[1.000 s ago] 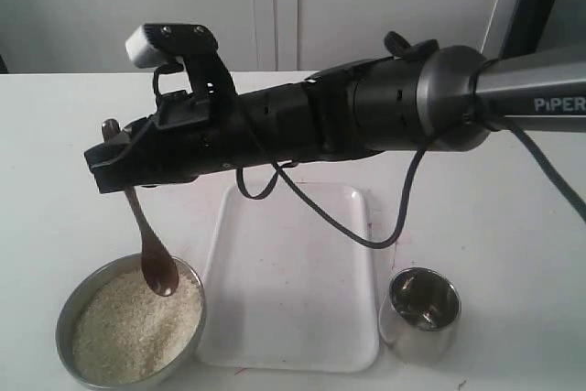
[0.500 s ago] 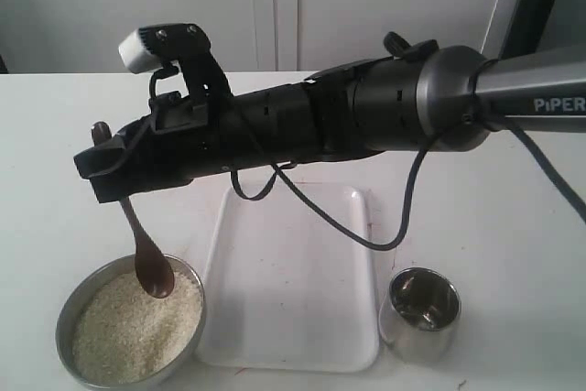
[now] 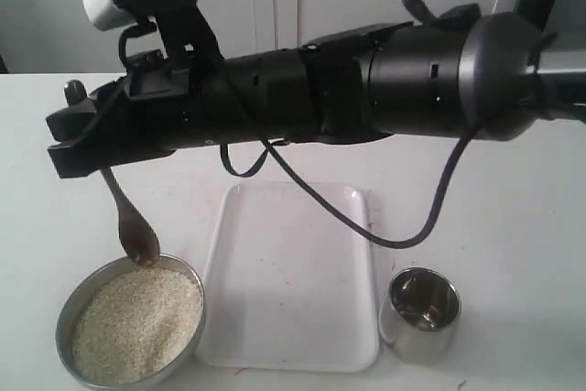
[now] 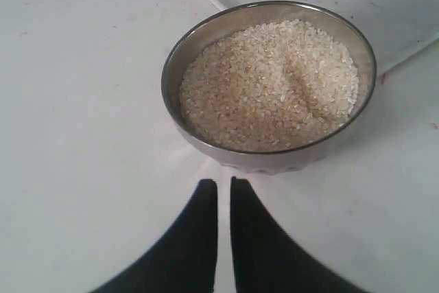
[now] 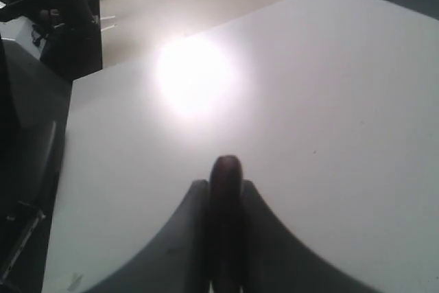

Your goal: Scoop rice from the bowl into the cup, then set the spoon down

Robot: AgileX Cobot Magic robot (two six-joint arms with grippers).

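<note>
A big black arm reaches across from the right side, and its right fingers (image 3: pixel 69 148) are closed tight on the thin handle of the spoon (image 3: pixel 137 237). In the right wrist view the round end of the handle (image 5: pixel 225 169) pokes out between the two fingers (image 5: pixel 199 193). The spoon hangs down with its oval end at the bottom, tilted a little. That end is up in the air by the far rim of the bowl (image 3: pixel 64 318), not down in the rice (image 3: pixel 137 322). I cannot tell if any rice is in the spoon. The bowl sits on the white surface (image 3: pixel 494 226) at the front left, and it is almost full of pale little grains. Just beside it, in the middle, lies a flat white tray (image 3: pixel 293 281). The cup (image 3: pixel 419 316) stands on the other side of the tray, at the front right, well apart from the bowl. It is shiny, and I cannot tell what is inside it. In the left wrist view the left fingers (image 4: pixel 223 183) are black and nearly together, with only a thin gap, and they hold nothing. They point at the bowl (image 4: pixel 267 159) from near it, and the rice (image 4: pixel 267 84) shows a soft dip.
</note>
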